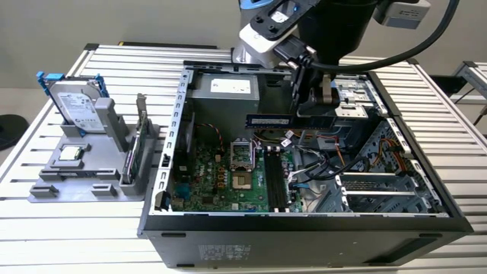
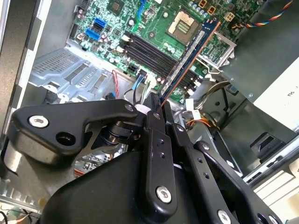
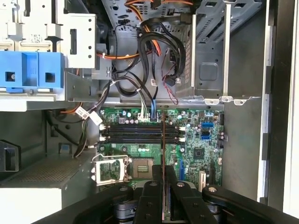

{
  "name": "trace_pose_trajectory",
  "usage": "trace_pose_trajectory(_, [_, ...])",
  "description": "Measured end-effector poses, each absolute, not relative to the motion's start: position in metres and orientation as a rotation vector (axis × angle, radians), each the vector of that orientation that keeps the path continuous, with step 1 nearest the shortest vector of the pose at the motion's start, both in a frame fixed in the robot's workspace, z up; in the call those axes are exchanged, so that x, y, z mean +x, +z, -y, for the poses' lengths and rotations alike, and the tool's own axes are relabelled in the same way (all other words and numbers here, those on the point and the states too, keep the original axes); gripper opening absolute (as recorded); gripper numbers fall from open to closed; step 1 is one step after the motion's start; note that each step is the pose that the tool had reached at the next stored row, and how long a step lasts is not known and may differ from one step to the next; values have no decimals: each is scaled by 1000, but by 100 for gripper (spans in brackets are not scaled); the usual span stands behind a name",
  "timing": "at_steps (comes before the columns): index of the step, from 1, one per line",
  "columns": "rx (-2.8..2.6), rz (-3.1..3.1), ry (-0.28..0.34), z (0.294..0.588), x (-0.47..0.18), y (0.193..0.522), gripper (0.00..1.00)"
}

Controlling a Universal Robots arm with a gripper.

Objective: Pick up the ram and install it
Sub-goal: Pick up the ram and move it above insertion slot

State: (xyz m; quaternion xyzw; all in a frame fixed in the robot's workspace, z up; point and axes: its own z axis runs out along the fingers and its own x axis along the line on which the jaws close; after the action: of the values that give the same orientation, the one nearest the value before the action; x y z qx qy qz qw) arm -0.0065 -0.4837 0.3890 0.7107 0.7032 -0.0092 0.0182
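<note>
The ram (image 1: 268,120) is a long dark-blue stick with a pale label, held level inside the open computer case (image 1: 163,188), well above the motherboard. My gripper (image 1: 311,114) is shut on it near its middle. In the second wrist view the ram (image 2: 189,58) sticks out from my gripper (image 2: 158,106) over the black memory slots (image 2: 154,49). In the first wrist view the ram (image 3: 163,140) appears edge-on, rising from my gripper (image 3: 163,181) and crossing the memory slots (image 3: 135,133) at right angles. The memory slots (image 1: 275,182) lie right of the bare CPU socket (image 1: 242,162).
A grey stand (image 1: 45,191) at the exterior view's left holds a hard drive (image 1: 76,105), a small silver CPU chip (image 1: 70,153) and a card with a metal bracket (image 1: 138,145). Cable bundles (image 1: 320,162) and a drive cage (image 1: 357,94) crowd the case near the slots.
</note>
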Motion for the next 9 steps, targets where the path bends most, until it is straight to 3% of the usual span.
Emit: trace_pose_trajectory(9, [2141, -2248, -27, 484, -6, 389, 0])
